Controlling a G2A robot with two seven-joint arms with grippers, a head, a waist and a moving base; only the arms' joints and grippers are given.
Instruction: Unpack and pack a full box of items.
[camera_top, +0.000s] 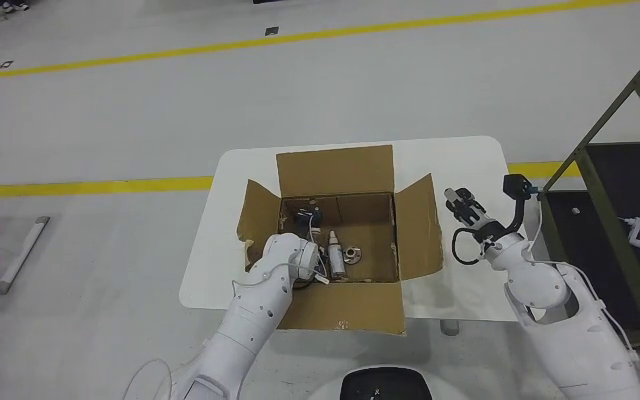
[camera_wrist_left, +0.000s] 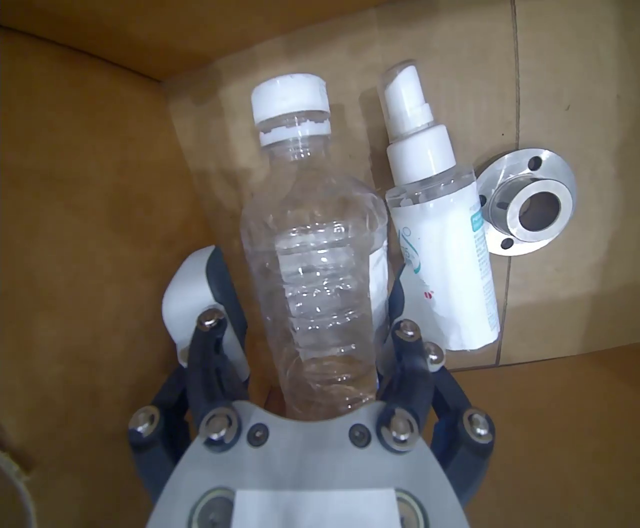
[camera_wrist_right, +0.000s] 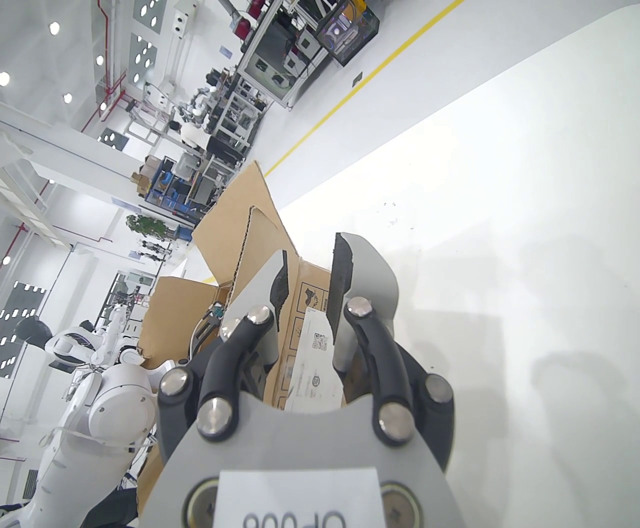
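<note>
Your left gripper (camera_wrist_left: 300, 282) straddles the clear bottle (camera_wrist_left: 310, 210), jaws spread; likely light, crushable and slick, so pinch its ribbed middle gently.

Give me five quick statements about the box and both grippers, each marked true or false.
1. The left gripper is down inside the box at the clear bottle. True.
2. The spray bottle stands upright on the table. False: it lies in the box beside the clear bottle.
3. The right gripper holds the metal flange. False: it is open and empty over the table; the metal flange lies in the box by the spray bottle.
4. The box has its flaps folded open. True.
5. The clear bottle has a white cap. True.
</note>
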